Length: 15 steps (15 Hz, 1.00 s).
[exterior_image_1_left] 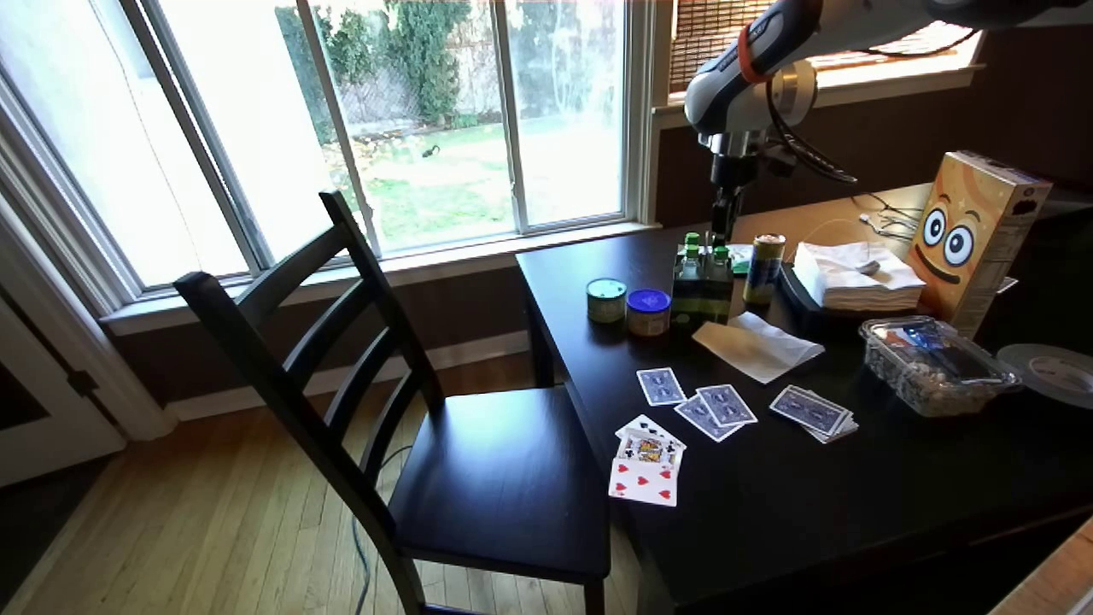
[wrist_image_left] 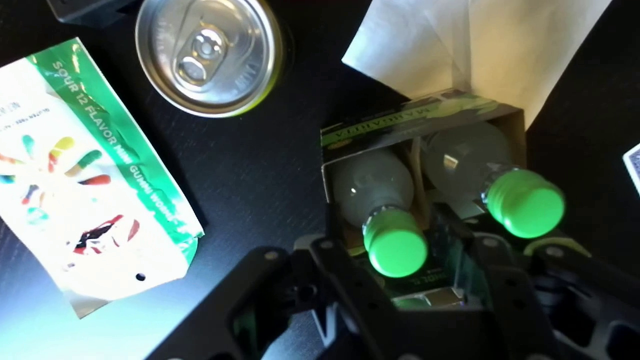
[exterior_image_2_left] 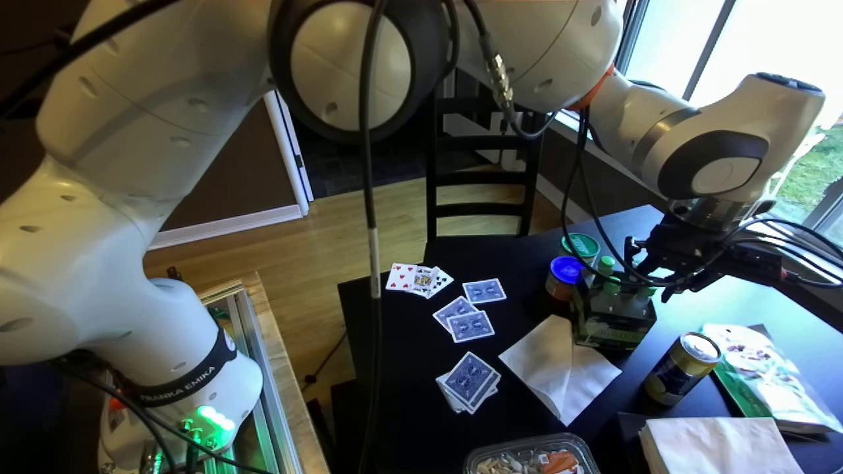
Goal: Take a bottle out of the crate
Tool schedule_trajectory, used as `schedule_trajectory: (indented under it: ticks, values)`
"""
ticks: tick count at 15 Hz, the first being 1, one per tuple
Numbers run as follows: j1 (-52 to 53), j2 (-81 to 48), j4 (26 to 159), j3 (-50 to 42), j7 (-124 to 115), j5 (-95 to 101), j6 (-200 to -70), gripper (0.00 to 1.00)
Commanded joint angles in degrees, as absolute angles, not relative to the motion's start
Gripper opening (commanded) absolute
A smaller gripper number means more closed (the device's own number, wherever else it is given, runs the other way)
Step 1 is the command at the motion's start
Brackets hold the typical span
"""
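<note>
In an exterior view the table [exterior_image_1_left: 768, 512] fills the lower right; its left edge runs down beside the chair [exterior_image_1_left: 504, 474] and its back corner nears the sill [exterior_image_1_left: 444, 259]. The crate [exterior_image_2_left: 616, 329], right of centre in an exterior view, has a blue-lidded tub [exterior_image_2_left: 563, 280] just beside it and folded paper [exterior_image_2_left: 560, 368] at its lower left. In the wrist view a strip of table parts crate from packet [wrist_image_left: 100, 175] and can [wrist_image_left: 207, 55].

The gripper [wrist_image_left: 389, 215] is above the crate, fingers [wrist_image_left: 452, 222] apart, straddling a green-capped bottle [wrist_image_left: 392, 232] that sits in the left of the two compartments that show, lower middle of the wrist view. A second bottle [wrist_image_left: 500, 185] sits to its right.

Upside down, the crate's edge reads MARGARITA; the packet, SOUR 12 FLAVOR MINI GUMMI WORMS. A black band [exterior_image_2_left: 181, 385], lower left in an exterior view, reads FRANKA EMIKA.
</note>
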<state>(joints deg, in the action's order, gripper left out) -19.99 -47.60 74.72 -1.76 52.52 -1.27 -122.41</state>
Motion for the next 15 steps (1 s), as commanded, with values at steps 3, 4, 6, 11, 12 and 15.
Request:
schedule_trajectory:
  ticks: [3,4,6,11,12,15]
  values:
    - [-21.3,-48.8,72.5,0.0,56.6,-1.8,-121.0,0.13]
    - [-21.1,-48.7,72.6,-0.2,56.7,-1.6,-121.1,0.13]
    - [-20.8,-47.5,74.1,-0.5,56.5,-1.4,-122.2,0.12]
    - [-19.8,-37.4,86.3,0.7,54.6,-3.1,-127.7,0.12]
    - [-19.7,-35.0,89.2,1.0,53.7,-3.8,-129.2,0.12]
    - [-19.1,-28.3,95.9,1.6,50.7,-5.8,-133.6,0.11]
